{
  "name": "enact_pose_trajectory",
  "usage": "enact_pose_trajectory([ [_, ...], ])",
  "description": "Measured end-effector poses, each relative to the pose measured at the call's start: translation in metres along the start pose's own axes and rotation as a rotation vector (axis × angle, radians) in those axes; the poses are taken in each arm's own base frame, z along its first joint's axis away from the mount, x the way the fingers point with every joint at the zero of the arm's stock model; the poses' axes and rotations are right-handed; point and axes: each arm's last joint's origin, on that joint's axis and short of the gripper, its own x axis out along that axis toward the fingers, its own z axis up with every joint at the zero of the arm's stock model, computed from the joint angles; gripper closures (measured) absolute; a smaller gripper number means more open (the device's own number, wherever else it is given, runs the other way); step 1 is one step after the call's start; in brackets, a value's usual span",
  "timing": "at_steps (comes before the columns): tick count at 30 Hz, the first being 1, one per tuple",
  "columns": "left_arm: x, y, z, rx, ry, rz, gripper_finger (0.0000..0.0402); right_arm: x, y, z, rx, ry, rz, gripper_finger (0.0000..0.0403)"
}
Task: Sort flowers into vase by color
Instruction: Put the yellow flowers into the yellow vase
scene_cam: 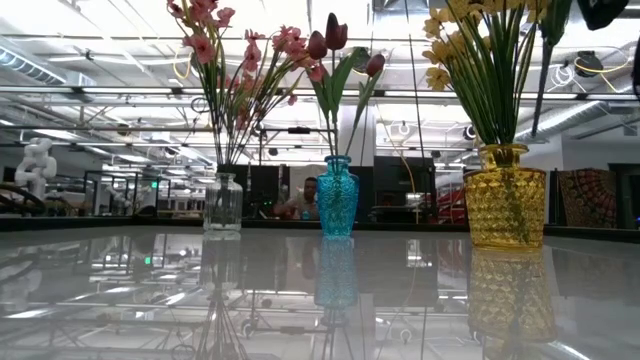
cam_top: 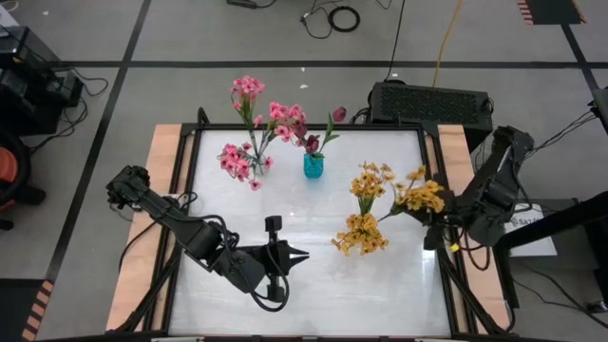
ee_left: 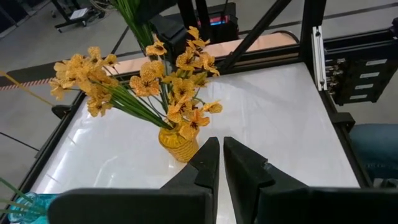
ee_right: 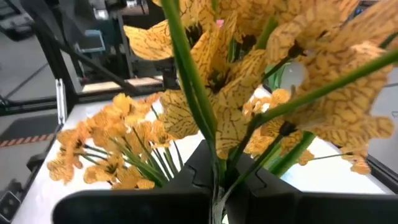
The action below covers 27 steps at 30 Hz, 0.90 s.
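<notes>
Yellow-orange blooms fill the right wrist view, where the right gripper (ee_right: 217, 177) is clamped on the green stems of a yellow flower spray (cam_top: 421, 198), held at the right edge of the glossy white surface (cam_top: 380, 285), just beside the yellow vase (cam_top: 365, 206). That vase already carries yellow flowers (cam_top: 361, 233). The left gripper (cam_top: 300, 255) waits near the front of the surface, its fingers (ee_left: 208, 163) nearly together and holding nothing. Toward the back stand a clear glass vase (scene_cam: 223, 204) of pink flowers (cam_top: 249, 90) and a teal vase (cam_top: 313, 166) with dark magenta tulips (scene_cam: 335, 35).
</notes>
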Motion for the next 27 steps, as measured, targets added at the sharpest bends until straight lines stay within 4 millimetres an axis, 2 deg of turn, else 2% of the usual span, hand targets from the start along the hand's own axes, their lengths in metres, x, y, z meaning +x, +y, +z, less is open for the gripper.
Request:
enact_pose_trajectory([
  [11,0.0,0.0,0.0,0.004,0.004,0.001,0.0371,0.018,0.006,0.011,-0.032,0.005,0.034,0.0399],
  [21,0.0,0.0,-0.001,0.002,0.005,0.0,0.0371,0.036,0.007,-0.015,-0.021,0.001,0.024,0.0399],
  [27,0.0,0.0,-0.001,0.002,0.005,-0.001,0.0371,0.038,0.007,-0.017,-0.016,-0.009,0.017,0.0399],
])
